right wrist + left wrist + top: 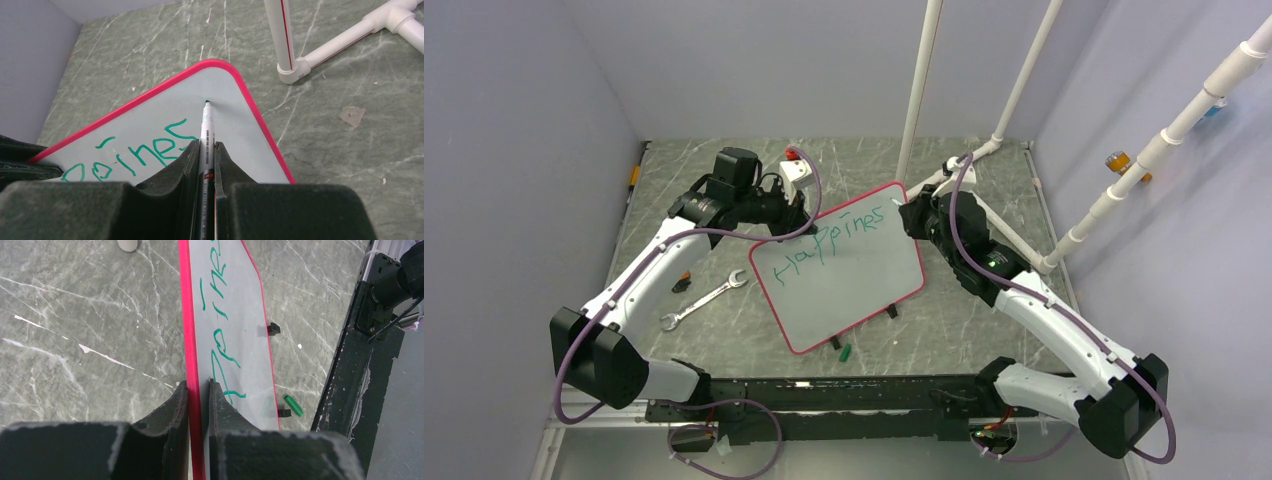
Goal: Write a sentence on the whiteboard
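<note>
Item, near edge of table, centre: green marker cap [845, 351], loose, lying just beside one black clip foot [836, 343] of the board. Item, left of centre: wrench [704, 303], flat on the table, apart from the board. Item, table centre: the whiteboard [854, 295], turned at a slant, its red-pink frame pinched on the far-left edge by the left gripper [198, 386] — fingers closed narrowly onto the frame, one either side. Item, upper line of the board: the sentence [829, 243], green, read so far as "Happines", unfinished. Item, toward the far right corner of the board: the right gripper [206, 146], clamped on a marker [206, 125], whose tip is set at the board surface just past the last letter; contact cannot be confirmed. Item, far right corner of the table: white pipe frame [1024, 70]. Hazards noted — little bare board is left between tip and frame, so the next letter may be run onto the rim; the board is held at one edge only and may be pivoted by pen pressure, skewing the stroke.
</note>
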